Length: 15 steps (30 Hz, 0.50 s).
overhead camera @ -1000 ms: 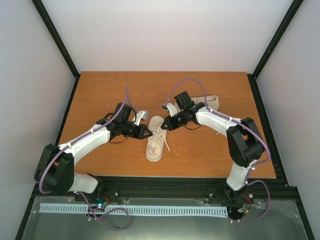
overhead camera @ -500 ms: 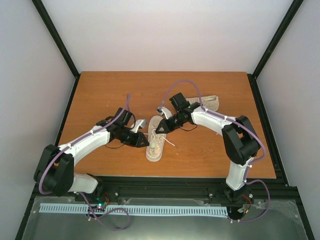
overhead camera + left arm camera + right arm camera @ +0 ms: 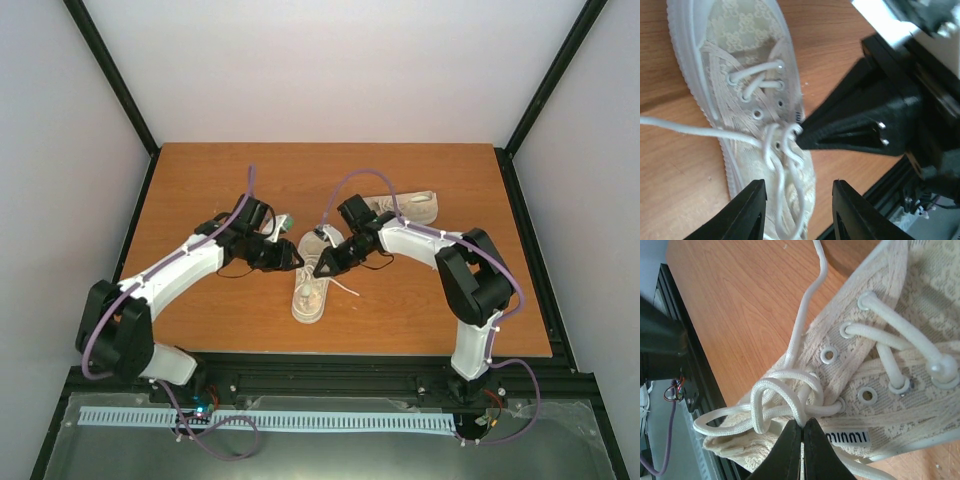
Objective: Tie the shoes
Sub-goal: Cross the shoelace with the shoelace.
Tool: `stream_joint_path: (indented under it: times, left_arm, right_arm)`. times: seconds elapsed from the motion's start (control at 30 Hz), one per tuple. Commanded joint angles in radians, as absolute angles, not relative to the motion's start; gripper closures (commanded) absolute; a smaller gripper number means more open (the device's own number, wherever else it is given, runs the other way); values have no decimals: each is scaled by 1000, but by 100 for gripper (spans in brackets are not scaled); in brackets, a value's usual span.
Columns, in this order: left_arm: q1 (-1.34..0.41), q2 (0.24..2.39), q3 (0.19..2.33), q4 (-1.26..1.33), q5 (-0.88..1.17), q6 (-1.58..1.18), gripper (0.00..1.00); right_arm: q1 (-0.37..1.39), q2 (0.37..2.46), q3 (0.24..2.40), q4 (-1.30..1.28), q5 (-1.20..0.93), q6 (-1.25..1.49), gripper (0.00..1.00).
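Observation:
One cream sneaker [image 3: 310, 288] lies in the middle of the table, toe towards the back, its laces [image 3: 780, 400] in loose loops over the tongue. The other sneaker [image 3: 408, 207] stands on its sole at the back right. My right gripper [image 3: 318, 269] is over the near shoe's laces, its jaws shut and pinching a lace loop [image 3: 802, 426]. My left gripper [image 3: 296, 262] is just left of the same shoe, open and empty [image 3: 799, 210], its fingertips [image 3: 756, 200] above the laces. The right gripper's black tip [image 3: 840, 132] also shows in the left wrist view, touching the laces.
One long lace end [image 3: 685, 129] trails off the shoe over the wooden table [image 3: 200, 180]. A black frame rail [image 3: 350, 365] runs along the table's near edge. Grey walls close in the back and sides.
My right gripper has moved left and nearer, down onto the near shoe's laces. My left gripper dipped towards the shoe and came back a little.

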State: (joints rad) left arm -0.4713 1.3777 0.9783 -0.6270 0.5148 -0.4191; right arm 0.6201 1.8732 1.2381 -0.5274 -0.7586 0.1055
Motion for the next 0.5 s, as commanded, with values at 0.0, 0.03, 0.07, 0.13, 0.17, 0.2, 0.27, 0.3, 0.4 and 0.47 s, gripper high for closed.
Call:
stream_joint_path:
  times: [0.0,0.03,0.07,0.13,0.17,0.2,0.27,0.3,0.4,0.47]
  left_arm:
    - [-465,1460,1040,-611,485,-454,62]
    - [-465,1474,1049,-611,485,-449,63]
    - [-465,1492,1057,-613,488,-446,65]
    - [-465,1525,1068,-611,511,-444,68]
    - [-465,1536,1069,-608,524,-446,70]
    - [-465,1542,1069,-604,535,-448,70]
    - [-465,1545,1064,-599,546,-450,70]
    - [-465,1545,1061,-598,550,-449,70]
    - [-465,1559,1055,-606,570,-446,71]
    - [-465,1567,1046,-612,574,-446,74]
  right_arm:
    - [631,1880,1214,-516,-751,93,97]
    - [631,1880,1211,-511,-750,96,97]
    - [630,1879,1207,-506,-751,99,97]
    - [631,1879,1202,-497,-751,106,97]
    - [631,1880,1203,-492,-752,108,97]
    - [631,1878,1202,-489,-753,111,97]
    - [630,1875,1199,-484,-751,115,97]
    - [630,1874,1198,-482,-753,116,97]
    - [630,1870,1194,-478,-756,119,97]
    - [631,1868,1189,-476,-759,123,97]
